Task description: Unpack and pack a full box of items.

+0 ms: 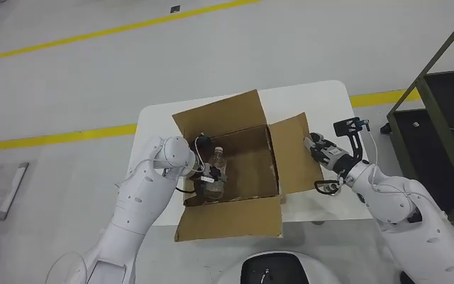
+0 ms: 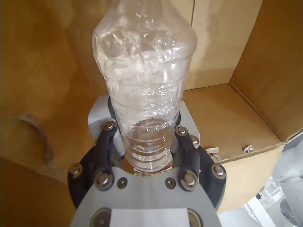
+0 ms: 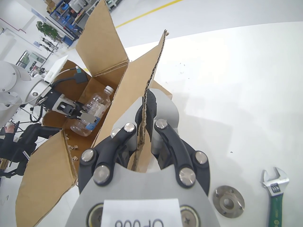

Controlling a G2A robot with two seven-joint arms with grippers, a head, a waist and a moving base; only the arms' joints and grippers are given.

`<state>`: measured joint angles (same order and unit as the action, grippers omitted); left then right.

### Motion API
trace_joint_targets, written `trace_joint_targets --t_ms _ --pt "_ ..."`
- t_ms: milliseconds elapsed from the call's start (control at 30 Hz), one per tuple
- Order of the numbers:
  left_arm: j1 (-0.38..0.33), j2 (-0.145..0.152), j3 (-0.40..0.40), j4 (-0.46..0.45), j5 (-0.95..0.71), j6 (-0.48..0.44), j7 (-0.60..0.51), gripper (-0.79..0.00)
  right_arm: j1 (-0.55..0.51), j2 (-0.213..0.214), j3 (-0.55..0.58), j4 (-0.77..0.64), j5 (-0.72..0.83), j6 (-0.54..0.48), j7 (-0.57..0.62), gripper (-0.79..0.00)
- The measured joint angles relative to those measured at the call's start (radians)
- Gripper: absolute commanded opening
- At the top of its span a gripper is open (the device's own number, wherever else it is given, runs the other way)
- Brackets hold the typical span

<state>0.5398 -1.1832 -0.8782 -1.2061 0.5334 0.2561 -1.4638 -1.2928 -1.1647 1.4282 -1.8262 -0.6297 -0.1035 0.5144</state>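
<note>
Apparently empty bottle (image 2: 144,72) held inside open box (image 1: 220,117).

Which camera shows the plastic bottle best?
The left wrist view: the bottle is close up, clamped in the left gripper. The top view shows it small inside the cardboard box; the right wrist view, farther off, cap included.

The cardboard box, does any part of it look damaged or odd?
Yes. Torn cardboard scraps lie on the box floor, and the flap edge clamped in the right gripper is frayed and ragged.
</note>
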Motion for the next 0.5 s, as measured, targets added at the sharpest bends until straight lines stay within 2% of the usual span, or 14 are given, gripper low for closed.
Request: trace_joint_targets --t_ms 33,367,500 --pt "0.000 0.000 0.002 -0.003 -0.004 -0.001 -0.004 0.000 -0.001 0.000 0.001 0.000 0.001 0.001 0.001 -0.785" --pt "-0.002 -0.001 0.010 -0.010 -0.012 0.006 -0.013 0.000 -0.001 0.002 0.007 0.002 -0.002 0.008 0.000 -0.785" --pt "0.008 0.007 -0.009 -0.050 -0.011 -0.003 -0.013 0.000 0.000 0.003 0.012 0.013 -0.008 0.017 -0.002 -0.785"
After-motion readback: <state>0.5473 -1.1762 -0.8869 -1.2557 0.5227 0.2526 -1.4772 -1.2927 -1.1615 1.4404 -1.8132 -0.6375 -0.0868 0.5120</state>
